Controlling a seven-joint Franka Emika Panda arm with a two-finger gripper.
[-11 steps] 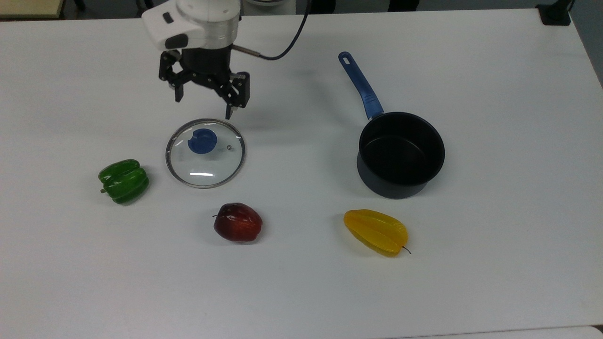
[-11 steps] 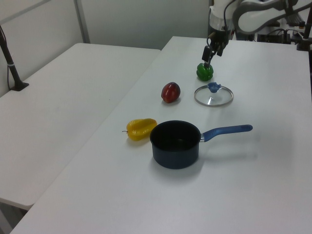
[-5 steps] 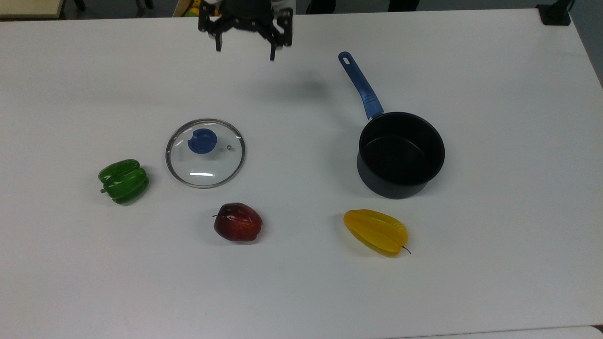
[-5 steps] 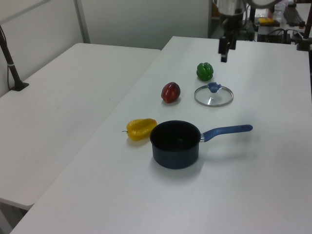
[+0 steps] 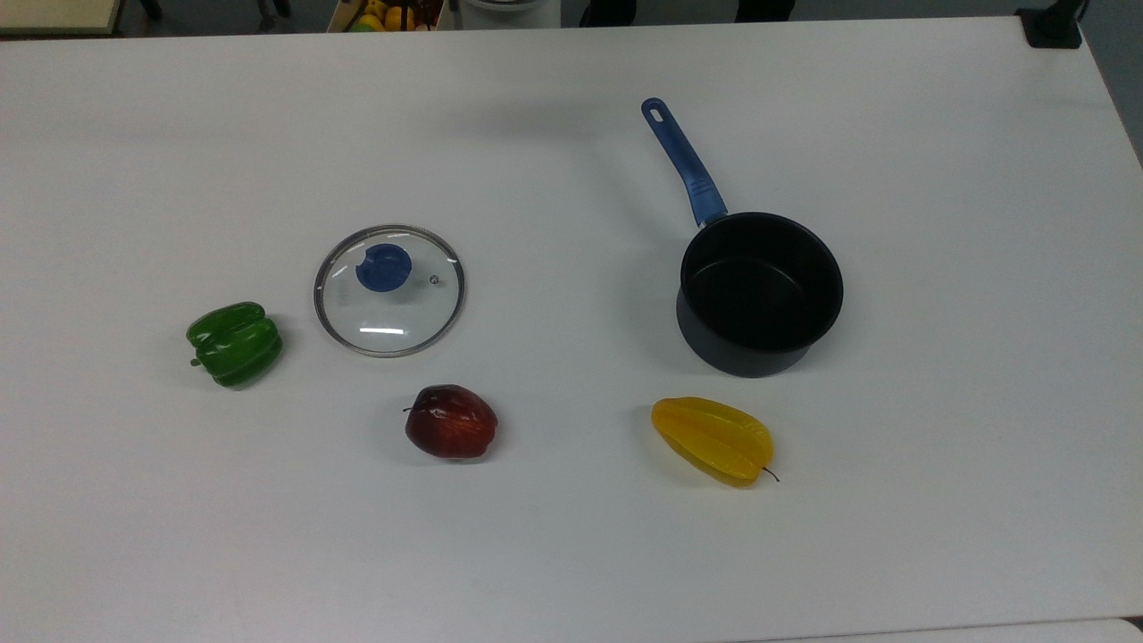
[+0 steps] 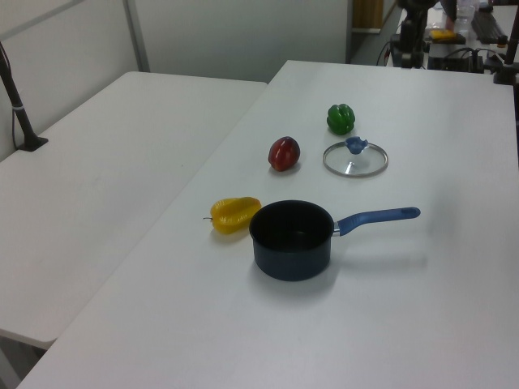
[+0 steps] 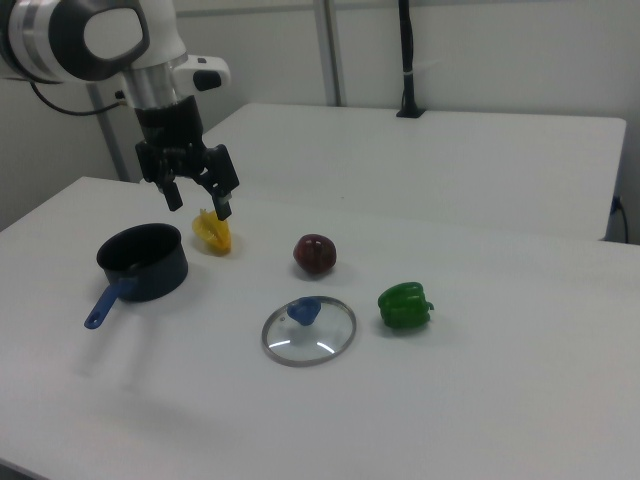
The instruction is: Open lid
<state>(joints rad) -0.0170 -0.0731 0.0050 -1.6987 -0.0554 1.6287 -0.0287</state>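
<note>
The claw (image 7: 197, 197) has gone up and away from the lid (image 5: 389, 290), its fingers wide and holding nothing, while the lid lies flat on the white tabletop (image 5: 938, 268), well apart at 9 o'clock from the open pot (image 5: 759, 295), so the job looks done.

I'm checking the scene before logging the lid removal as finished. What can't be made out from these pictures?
- Yellow fruit: in the right view, the hand covers its upper part.
- Saucepan: in the top view, its wall hides the near base and the table under it.
- Box of items: cut off by the top view's upper edge; contents unclear.
- Lid: in the left view, its steam vent is too small to see.
</note>
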